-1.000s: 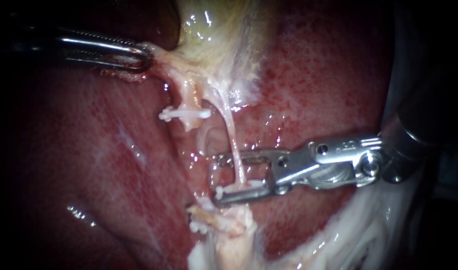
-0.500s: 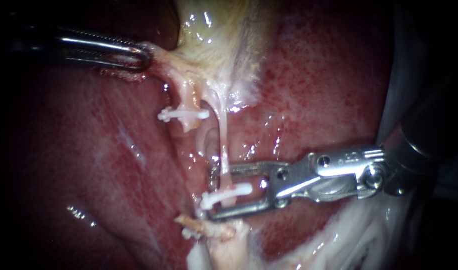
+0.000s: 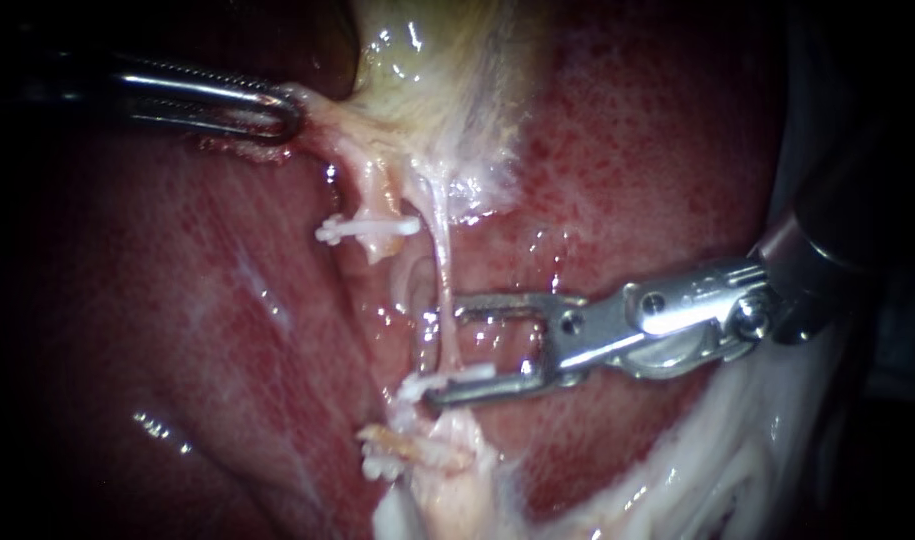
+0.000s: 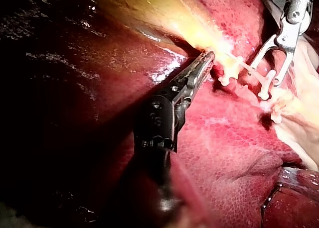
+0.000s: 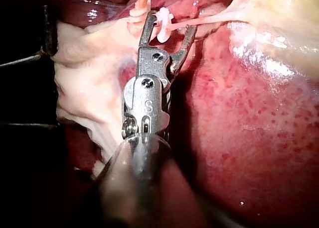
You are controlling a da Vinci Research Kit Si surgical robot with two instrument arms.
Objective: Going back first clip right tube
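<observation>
"Endoscope view: what worries you?"

"The right tool [image 3: 445, 350]. Its jaws stand apart with the right tube [image 3: 445, 275] running between them, and the lower jaw lies against the clip [image 3: 457, 378] on that tube. If the tool pulls away crooked, I judge that jaw could snag the clip and drag it along, or tear the tube. It is thin and looks stretched taut."

"What is stretching it?"

"The left tool [image 3: 289, 115], I think. Its jaws are clamped on the gallbladder [image 3: 427, 60] at its pale neck, well apart from the clip."

"And where exactly is the clip?"

"Low on the right tube, lying crosswise, just above the frayed pale tissue [image 3: 447, 460] that rests on the liver [image 3: 627, 150]. In the right wrist view it sits between the parted jaws, nearer one than the other. Whether it touches that jaw, I cannot tell from there."
</observation>
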